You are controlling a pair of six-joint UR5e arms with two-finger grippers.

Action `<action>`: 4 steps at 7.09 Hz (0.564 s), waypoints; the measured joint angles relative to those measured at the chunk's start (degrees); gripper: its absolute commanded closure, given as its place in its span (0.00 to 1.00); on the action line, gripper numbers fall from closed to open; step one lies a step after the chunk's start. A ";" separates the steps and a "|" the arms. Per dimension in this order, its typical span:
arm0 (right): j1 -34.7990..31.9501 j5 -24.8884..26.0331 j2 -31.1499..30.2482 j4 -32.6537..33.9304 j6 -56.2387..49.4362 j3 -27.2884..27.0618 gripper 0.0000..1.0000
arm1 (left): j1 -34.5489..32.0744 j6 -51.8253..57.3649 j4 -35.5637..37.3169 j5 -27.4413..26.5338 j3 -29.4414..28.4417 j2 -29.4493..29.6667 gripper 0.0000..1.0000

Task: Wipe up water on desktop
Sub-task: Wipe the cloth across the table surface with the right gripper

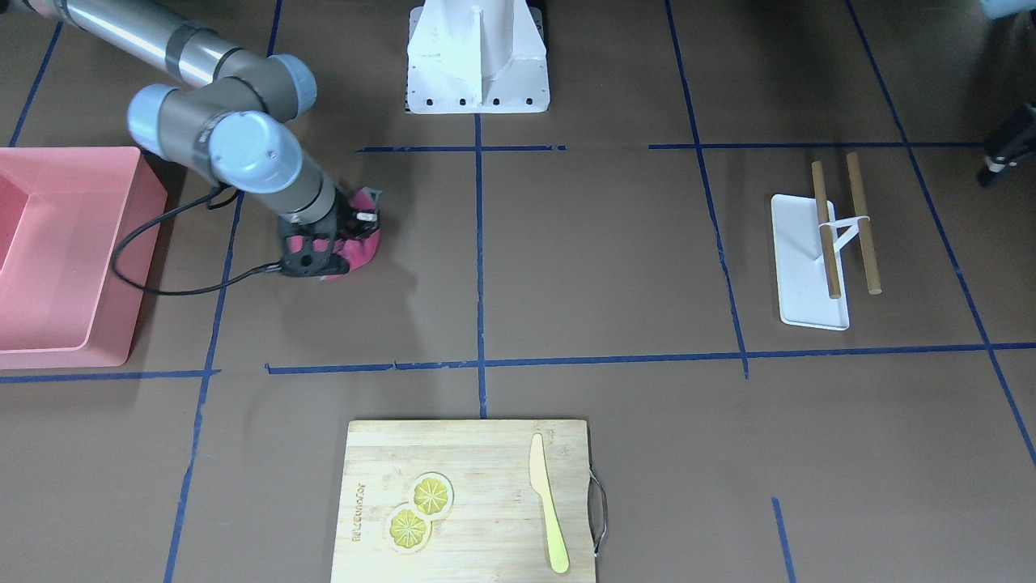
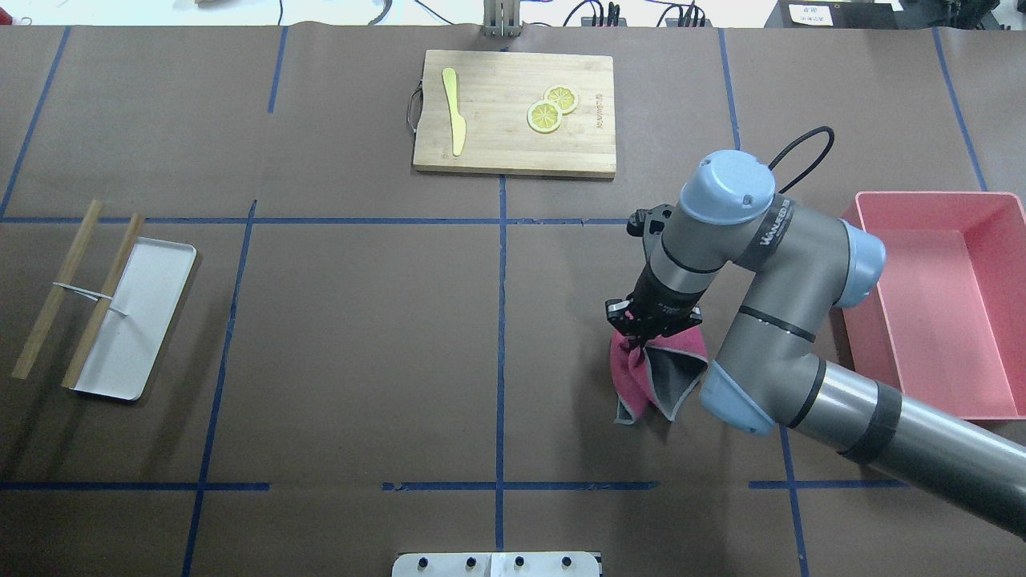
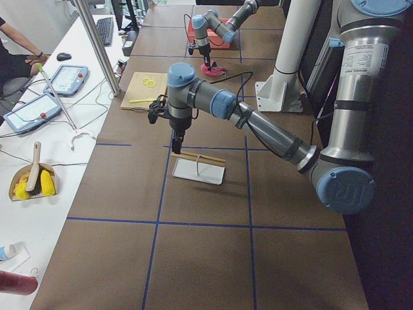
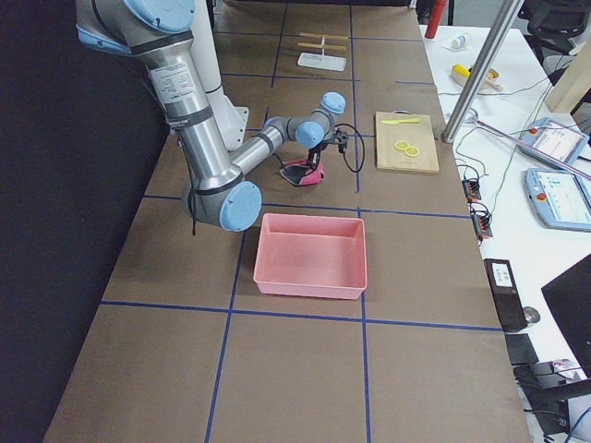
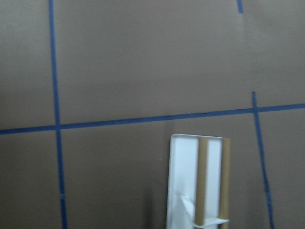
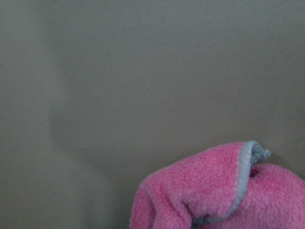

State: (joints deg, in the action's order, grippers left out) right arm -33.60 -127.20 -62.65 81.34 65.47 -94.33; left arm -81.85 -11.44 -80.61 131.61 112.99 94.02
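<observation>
The right gripper (image 2: 641,335) is pinching a pink cloth (image 2: 651,377) on the brown, blue-taped desktop (image 2: 361,336), at 3 o'clock from its middle. The left gripper (image 3: 175,138) is hanging over a white tray (image 2: 148,296) at 9 o'clock; I cannot tell if its fingers are open. A white desk (image 3: 64,187) is standing alongside.

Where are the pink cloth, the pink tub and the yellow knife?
pink cloth (image 2: 637,373), overhead view, its pink fold.
pink tub (image 2: 946,320), overhead view, its bare floor.
yellow knife (image 2: 454,112), overhead view, its middle.
</observation>
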 measured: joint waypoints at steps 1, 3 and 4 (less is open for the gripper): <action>1.79 0.76 1.05 -1.33 2.25 0.06 1.00 | -2.28 4.08 -0.20 0.10 -2.84 0.44 0.00; 2.16 1.88 2.04 -2.06 3.32 0.20 1.00 | -4.03 7.13 -0.39 0.37 -4.95 0.81 0.00; 0.97 2.69 2.16 -2.14 3.09 0.52 1.00 | -4.25 7.41 -0.41 0.51 -5.13 0.81 0.00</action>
State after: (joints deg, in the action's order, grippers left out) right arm -32.63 -124.51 -60.48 79.20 68.56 -93.81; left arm -86.10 -4.03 -81.02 132.13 107.86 94.83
